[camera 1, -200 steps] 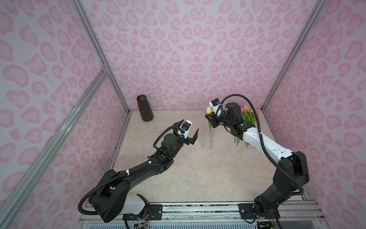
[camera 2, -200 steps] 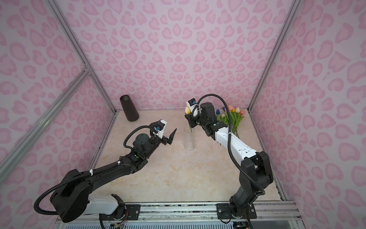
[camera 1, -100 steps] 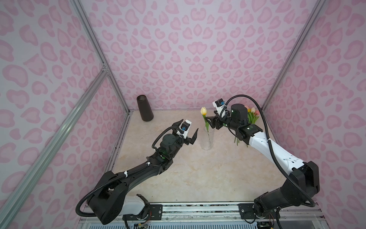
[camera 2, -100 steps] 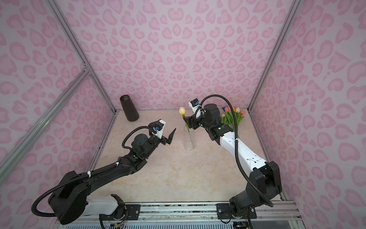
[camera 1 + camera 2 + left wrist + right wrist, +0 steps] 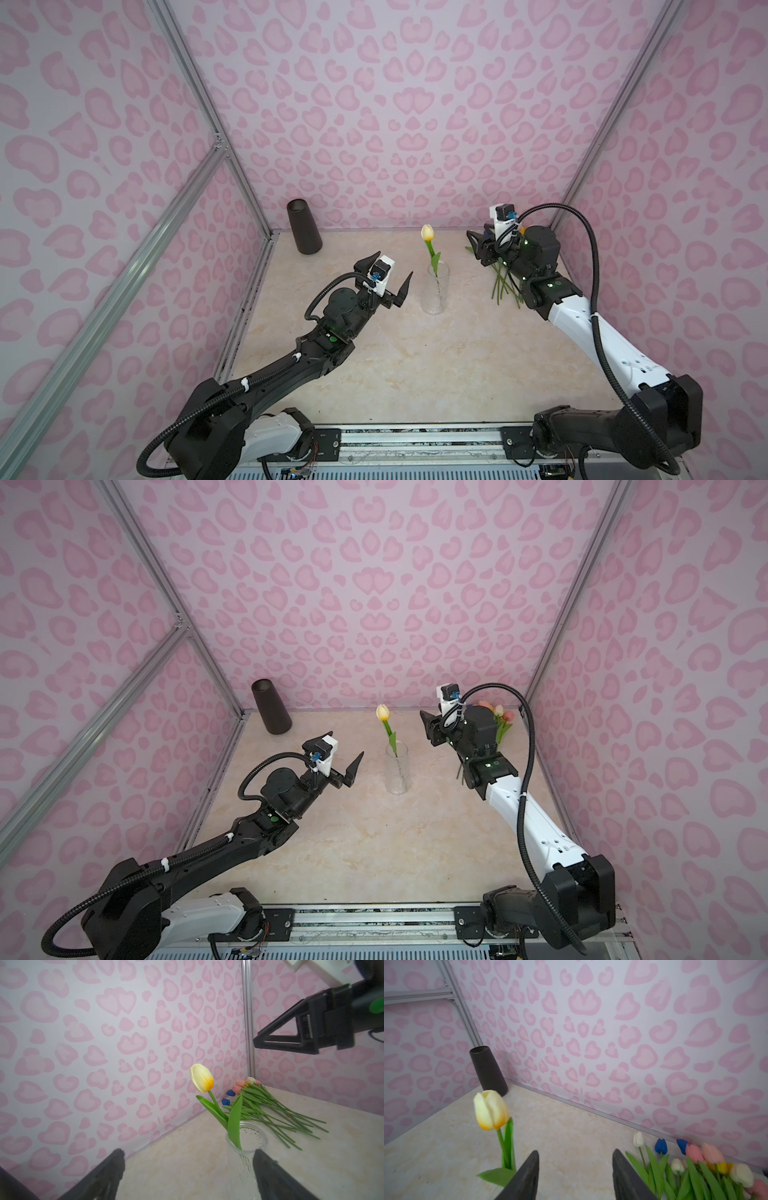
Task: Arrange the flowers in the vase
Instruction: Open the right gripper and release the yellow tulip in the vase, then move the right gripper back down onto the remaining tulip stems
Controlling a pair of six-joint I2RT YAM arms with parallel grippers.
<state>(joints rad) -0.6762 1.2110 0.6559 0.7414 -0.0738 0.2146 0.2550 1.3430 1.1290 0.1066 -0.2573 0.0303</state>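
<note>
One tulip [image 5: 427, 232], cream-yellow with an orange base, stands in the clear glass vase [image 5: 435, 293] near the middle of the tabletop [image 5: 415, 365]. Its stem leans toward the back wall and one leaf hangs over the rim. That is all of the arranging done, as far as the pictures show.

The rest of the flowers [image 5: 270, 1109] lie in a loose bunch on the tabletop near the back right corner, well apart from the vase. Their stems fan toward the front, and the white, blue, pink and yellow heads point at the wall.

The right fingers [image 5: 527, 1176] stand apart with nothing between them, raised between the vase and the bunch, touching neither. The left fingers [image 5: 106, 1176] are spread wide and empty, just beside the vase on its other side without touching it.

A dark cone-shaped vase [image 5: 305, 228] stands in the back left corner with nothing showing above its mouth.

By my judgement the task is only just begun. Nearly every flower has yet to be picked from the bunch and set in the glass.
</note>
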